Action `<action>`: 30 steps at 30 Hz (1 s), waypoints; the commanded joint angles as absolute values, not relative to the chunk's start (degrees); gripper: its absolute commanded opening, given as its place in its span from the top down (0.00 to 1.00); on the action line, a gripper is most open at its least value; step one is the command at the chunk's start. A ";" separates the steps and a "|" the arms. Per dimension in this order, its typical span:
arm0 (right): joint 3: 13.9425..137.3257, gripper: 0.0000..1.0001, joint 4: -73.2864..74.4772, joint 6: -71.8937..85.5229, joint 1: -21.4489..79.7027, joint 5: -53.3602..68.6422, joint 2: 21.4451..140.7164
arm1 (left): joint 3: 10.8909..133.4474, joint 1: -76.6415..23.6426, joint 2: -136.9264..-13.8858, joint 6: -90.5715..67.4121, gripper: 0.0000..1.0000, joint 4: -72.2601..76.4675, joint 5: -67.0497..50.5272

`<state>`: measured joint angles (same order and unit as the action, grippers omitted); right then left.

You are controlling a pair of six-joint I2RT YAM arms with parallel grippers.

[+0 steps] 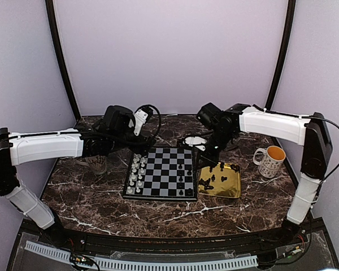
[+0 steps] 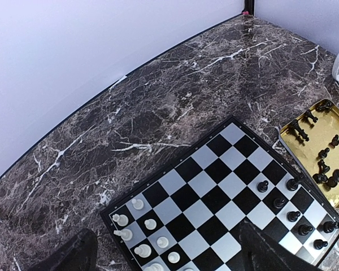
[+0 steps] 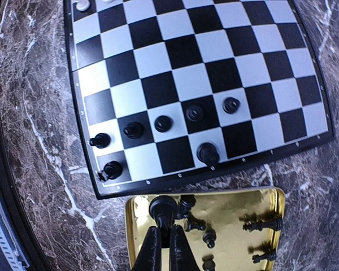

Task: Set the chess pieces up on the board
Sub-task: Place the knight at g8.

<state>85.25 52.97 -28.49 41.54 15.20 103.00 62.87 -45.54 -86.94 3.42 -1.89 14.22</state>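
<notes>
Right fingers [image 3: 152, 248] are pinched shut on a black piece [image 3: 163, 208], gripping it just under the head. As far as I can tell it's standing upright, long axis pointing up and down. They're over the gold tray [image 3: 237, 200], right by the rim that sits next to the board [image 3: 214, 51].

So the whole move comes down to this: the board is just ahead of those fingers in the wrist view, across that rim, and black's edge row is the nearest one. That row only has two pieces on it, with open squares between and beside them. Five pawns line the next row in.

The right arm is clearly the closer one for this side. The left fingers [image 2: 73, 254] are spread wide with nothing in them, hanging over the far side where the white pieces [image 2: 141, 231] sit.

My guess is a short hop forward and a straight drop. The neighbours look close, so tipping one is the risk. More black pieces [image 3: 260, 226] wait in the tray.
</notes>
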 commanded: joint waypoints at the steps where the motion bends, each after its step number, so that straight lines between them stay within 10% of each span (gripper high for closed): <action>1: 87.35 0.99 55.39 -29.48 45.64 15.32 106.21 | 64.69 -45.62 -86.07 3.80 0.10 -2.63 15.62; 30: 90.40 0.99 54.15 -28.41 49.49 9.58 115.10 | 64.77 -45.62 -84.88 4.31 0.10 -2.80 16.51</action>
<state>88.79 54.22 -29.28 48.82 10.22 114.24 63.07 -45.54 -86.94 3.88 -2.07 15.97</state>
